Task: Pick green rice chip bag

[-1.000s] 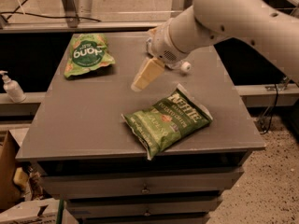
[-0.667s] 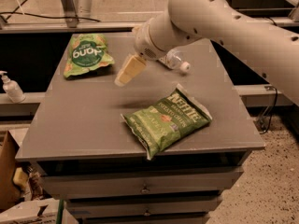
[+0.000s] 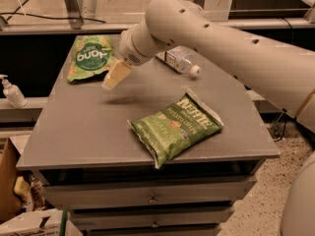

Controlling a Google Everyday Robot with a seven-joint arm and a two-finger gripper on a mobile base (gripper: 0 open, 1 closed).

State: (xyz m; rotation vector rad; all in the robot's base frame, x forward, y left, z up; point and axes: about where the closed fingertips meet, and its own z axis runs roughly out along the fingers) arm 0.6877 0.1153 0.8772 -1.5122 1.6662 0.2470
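The green rice chip bag [image 3: 89, 58] lies flat at the back left corner of the grey table [image 3: 88, 127], bright green with a dark round label and white letters. My gripper [image 3: 115, 75] hangs above the table just right of the bag's lower right corner, its cream fingers pointing down and left. It holds nothing that I can see. The arm reaches in from the right across the table.
A larger olive-green Kettle chips bag [image 3: 176, 127] lies near the table's front edge. A plastic water bottle [image 3: 180, 61] lies on its side behind the arm. A soap dispenser [image 3: 13, 92] stands on a ledge to the left. Drawers sit below the tabletop.
The gripper has moved left across the table, from near the middle to beside the green rice chip bag. The bags and the bottle have not moved.
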